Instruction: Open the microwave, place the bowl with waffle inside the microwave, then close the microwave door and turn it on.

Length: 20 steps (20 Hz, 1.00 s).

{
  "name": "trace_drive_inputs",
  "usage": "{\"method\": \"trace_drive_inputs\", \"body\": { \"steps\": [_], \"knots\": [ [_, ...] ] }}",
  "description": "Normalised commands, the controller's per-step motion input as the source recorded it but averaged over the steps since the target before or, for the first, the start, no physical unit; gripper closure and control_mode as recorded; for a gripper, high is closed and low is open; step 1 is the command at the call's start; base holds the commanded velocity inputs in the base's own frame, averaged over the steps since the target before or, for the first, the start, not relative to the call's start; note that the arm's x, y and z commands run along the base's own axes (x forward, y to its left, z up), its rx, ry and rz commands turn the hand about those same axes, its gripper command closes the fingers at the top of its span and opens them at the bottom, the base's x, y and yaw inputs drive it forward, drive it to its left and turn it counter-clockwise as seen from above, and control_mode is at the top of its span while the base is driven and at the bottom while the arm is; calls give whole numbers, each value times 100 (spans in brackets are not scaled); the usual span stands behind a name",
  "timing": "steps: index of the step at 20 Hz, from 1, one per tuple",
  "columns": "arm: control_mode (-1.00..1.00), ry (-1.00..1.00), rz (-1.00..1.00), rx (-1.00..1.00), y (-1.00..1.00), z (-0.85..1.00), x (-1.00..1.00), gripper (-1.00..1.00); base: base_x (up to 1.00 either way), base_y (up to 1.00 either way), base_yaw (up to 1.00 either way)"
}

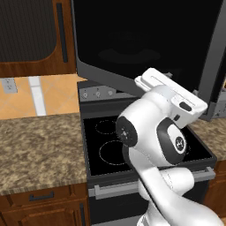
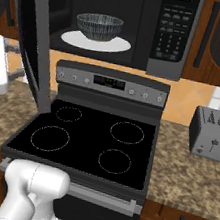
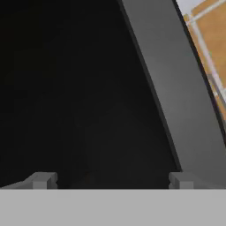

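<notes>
The bowl (image 2: pixel 99 26) sits upright on the white turntable plate (image 2: pixel 95 41) inside the microwave (image 2: pixel 146 27), mouth up; whatever lies within it is too dim to make out. The microwave door (image 2: pixel 34 43) stands swung wide to the left, its long edge running up and down, over the black stove (image 2: pixel 92 139). The pincer (image 3: pixel 110 180) hangs spread wide, holding nothing, close before the door's dark glass. A grey toaster (image 2: pixel 210 133) rests on the counter (image 2: pixel 193 171) to the right.
</notes>
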Motion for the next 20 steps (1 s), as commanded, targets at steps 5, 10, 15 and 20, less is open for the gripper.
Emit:
{"method": "trace_drive_inputs", "body": {
  "steps": [5, 10, 15, 20],
  "knots": [
    [-100, 0, 35, 9, -32, 0, 60, -100, 0, 0, 0],
    [-100, 3, 35, 10, -26, 0, 68, -100, 0, 0, 0],
    [-100, 4, 31, 7, -12, 0, 62, -100, 0, 0, 0],
    [-100, 8, 21, 5, 0, 0, 71, -100, 0, 0, 0]
  ]
}}
